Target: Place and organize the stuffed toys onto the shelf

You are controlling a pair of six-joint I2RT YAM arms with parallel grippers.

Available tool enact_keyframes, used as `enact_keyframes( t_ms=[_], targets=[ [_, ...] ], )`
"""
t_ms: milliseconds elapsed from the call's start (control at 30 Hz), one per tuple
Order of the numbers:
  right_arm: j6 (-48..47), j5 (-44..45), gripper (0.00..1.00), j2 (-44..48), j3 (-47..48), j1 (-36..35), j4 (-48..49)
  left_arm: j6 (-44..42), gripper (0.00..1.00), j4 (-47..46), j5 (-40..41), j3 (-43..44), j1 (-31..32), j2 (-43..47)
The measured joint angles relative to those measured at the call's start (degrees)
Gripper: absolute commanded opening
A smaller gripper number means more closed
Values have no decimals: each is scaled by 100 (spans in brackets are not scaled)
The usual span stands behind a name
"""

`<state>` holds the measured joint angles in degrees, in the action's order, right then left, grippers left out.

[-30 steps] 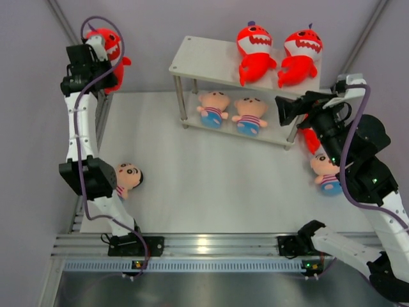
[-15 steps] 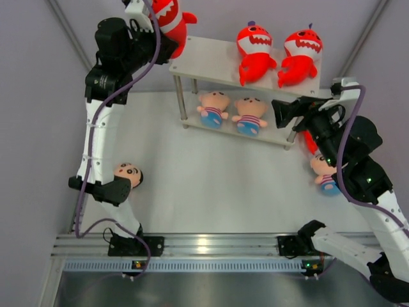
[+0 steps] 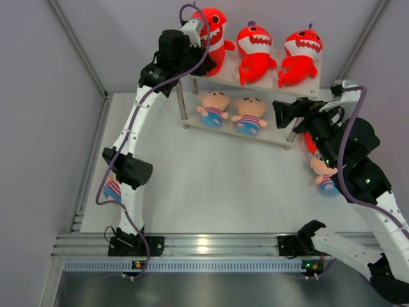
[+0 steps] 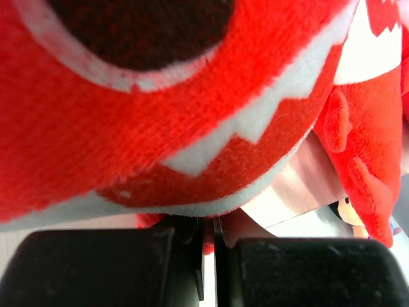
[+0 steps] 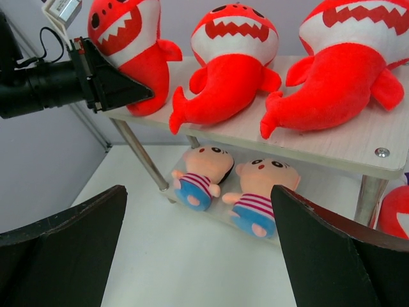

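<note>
The left gripper point(image 3: 193, 52), clamped on a red shark point(image 3: 214, 32), has swung in from left of the shelf point(image 3: 223, 74). The shark now stands at the top board's left edge, beside two other sharks point(image 3: 254, 51). The right gripper point(image 3: 284, 112) hangs spread wide before the shelf's right end. The lower board is bare to the right of its two dolls point(image 3: 249, 116).

A white tabletop point(image 5: 160, 256) is seen between the right fingers point(image 5: 64, 256). A grey wall point(image 5: 32, 160) is seen beyond the finger on the view's left, above it.
</note>
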<state>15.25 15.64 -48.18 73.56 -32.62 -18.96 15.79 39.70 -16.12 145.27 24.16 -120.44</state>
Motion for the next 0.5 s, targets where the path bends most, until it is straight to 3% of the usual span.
enact_keyframes(
  t_ms=[100,167,300,500],
  targets=[
    [11,-13,95,-72,0,0,7,-7,14,-83,55,2,-7,13],
    [33,-39,95,-133,0,0,7,11,16,-87,55,2,-13,13],
    [44,-81,95,-262,-4,0,2,20,8,-111,52,-44,-17,28],
    [44,-90,96,-221,-9,0,7,42,7,-197,94,-444,-20,308]
  ],
)
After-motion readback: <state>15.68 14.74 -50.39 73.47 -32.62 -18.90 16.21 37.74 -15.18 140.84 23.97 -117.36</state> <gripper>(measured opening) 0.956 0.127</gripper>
